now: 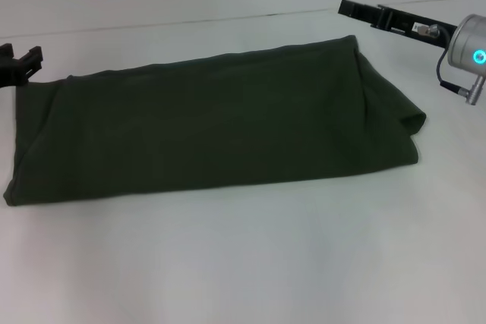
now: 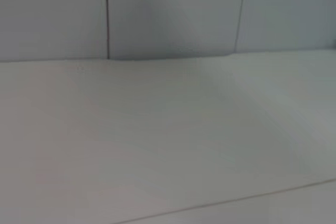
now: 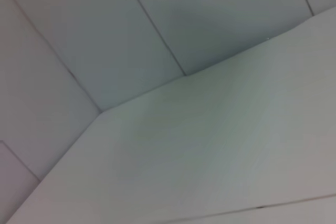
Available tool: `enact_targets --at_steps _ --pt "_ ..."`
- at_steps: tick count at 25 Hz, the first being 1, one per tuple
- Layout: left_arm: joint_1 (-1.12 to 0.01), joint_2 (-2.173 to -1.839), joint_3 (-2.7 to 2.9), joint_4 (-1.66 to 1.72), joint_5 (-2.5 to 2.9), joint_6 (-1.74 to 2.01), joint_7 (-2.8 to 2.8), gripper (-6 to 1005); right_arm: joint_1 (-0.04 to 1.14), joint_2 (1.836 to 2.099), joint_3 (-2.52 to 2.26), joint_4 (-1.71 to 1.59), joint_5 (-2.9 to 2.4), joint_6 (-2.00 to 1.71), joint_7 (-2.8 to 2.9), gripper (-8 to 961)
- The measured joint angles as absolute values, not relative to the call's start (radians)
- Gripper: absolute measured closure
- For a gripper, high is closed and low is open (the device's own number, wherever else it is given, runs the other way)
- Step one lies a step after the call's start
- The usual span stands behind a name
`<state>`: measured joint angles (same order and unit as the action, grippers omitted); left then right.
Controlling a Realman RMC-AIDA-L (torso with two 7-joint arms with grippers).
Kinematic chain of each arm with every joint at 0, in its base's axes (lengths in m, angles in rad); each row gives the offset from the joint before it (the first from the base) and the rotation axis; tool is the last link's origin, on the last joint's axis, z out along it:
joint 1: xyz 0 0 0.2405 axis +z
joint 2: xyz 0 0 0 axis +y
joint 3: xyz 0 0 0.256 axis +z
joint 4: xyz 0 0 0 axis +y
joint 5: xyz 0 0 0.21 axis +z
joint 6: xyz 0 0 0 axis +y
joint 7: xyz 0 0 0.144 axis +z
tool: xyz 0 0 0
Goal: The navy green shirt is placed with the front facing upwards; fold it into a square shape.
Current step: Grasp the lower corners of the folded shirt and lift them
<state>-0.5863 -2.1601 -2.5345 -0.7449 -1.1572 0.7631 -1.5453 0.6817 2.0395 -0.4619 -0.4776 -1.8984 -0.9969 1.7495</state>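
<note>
Neither gripper is seen touching the navy green shirt (image 1: 213,123), which is laid on the white table (image 1: 250,263) as a long folded band, plain green side up, running from the near left to the far right, where the cloth is bunched into a rounded fold. Left gripper (image 1: 23,62) is held just beside the shirt's far left corner; it is part open. Right gripper (image 1: 361,11) is held just beyond the far right corner; whether it is clenched or released cannot be told.

The navy green shirt (image 1: 216,123) lies folded — a long flat band — plain side up.
</note>
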Motion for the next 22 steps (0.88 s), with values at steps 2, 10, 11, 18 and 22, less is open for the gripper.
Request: enact_targets --at_steps 2,10,11,18,22 --pt "-0.578 -2.159 -2.535 -0.755 -1.173 0.785 -1.548 487 0.675 2.035 -0.476 -0.477 -1.9 -1.02 1.752 353" --pt "-0.542 -2.144 -2.537 -0.791 -1.214 0.874 -1.638 401 0.645 2.021 -0.475 -0.488 -1.883 -1.146 1.76 305" --pt "-0.537 -2.146 -2.536 -0.795 -1.214 0.874 -1.639 390 0.643 2.021 -0.475 -0.489 -1.882 -1.159 1.76 266" --pt "-0.498 -2.161 -2.535 -0.821 -1.214 0.875 -1.644 173 0.615 2.018 -0.475 -0.528 -1.871 -1.222 1.761 57" --pt "-0.487 -2.16 -2.536 -0.818 -1.216 0.877 -1.644 106 0.611 2.01 -0.486 -0.53 -1.875 -1.232 1.764 38"
